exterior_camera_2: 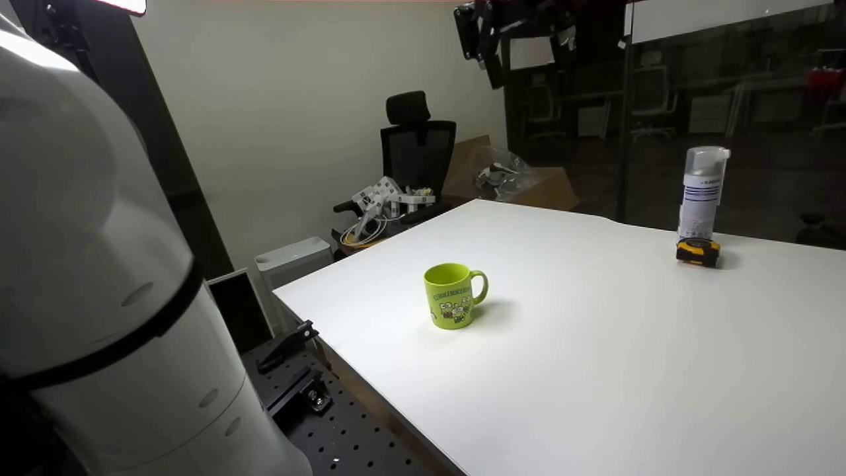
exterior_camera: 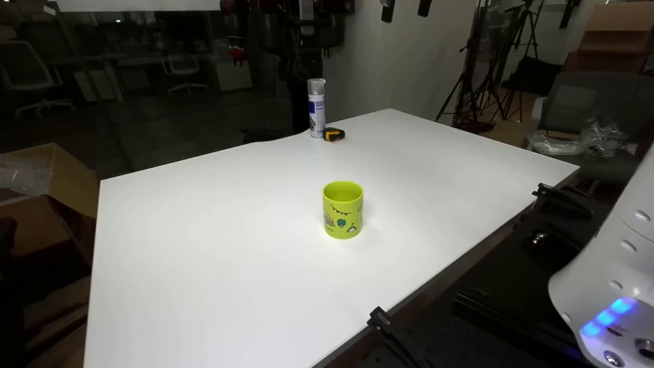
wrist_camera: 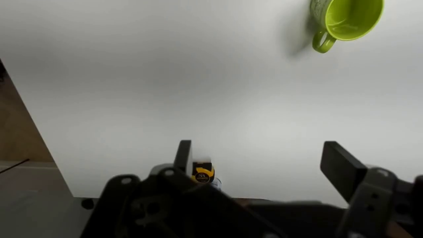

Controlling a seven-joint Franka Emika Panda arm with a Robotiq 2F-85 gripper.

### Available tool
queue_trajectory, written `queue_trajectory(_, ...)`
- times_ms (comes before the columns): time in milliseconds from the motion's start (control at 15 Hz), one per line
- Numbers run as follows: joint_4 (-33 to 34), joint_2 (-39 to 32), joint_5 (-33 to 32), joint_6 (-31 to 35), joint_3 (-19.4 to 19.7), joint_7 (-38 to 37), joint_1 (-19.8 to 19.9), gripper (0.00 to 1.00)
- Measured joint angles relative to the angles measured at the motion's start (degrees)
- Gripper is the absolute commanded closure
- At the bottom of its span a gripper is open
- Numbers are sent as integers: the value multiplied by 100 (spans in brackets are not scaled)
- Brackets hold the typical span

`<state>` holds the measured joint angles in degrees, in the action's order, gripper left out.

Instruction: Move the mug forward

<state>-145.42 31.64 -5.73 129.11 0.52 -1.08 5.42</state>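
Note:
The lime-green mug (exterior_camera: 342, 217) stands upright on the white table (exterior_camera: 204, 266). It also shows in an exterior view (exterior_camera_2: 451, 299) with its handle and printed figures visible. In the wrist view the mug (wrist_camera: 353, 19) is at the top right, cut by the frame edge, with its handle pointing down-left. My gripper (wrist_camera: 261, 158) is open, its fingers wide apart with nothing between them. The gripper is high above the table, seen partly at the top of both exterior views (exterior_camera: 406, 10) (exterior_camera_2: 484, 49). It is apart from the mug.
A white spray can (exterior_camera: 317, 112) and a black and yellow tape measure (exterior_camera: 334, 134) stand at the table's far edge; both show in an exterior view (exterior_camera_2: 700, 198) (exterior_camera_2: 698, 252). Black clamps (exterior_camera: 380, 319) sit along the table edge by the white arm (exterior_camera_2: 132, 264).

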Motion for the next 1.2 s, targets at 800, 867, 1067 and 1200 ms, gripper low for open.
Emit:
queue_trajectory(800,50,-1147,11,130,-240,-12,-146,0)
queue_trajectory(867,92,-1436,56,183,-271,-2,-250,0)
queue_trajectory(1067,339,-2289,435,328,-387,227,-689,0)
queue_trajectory(1200,546,-2744,727,360,-506,504,-972,0)
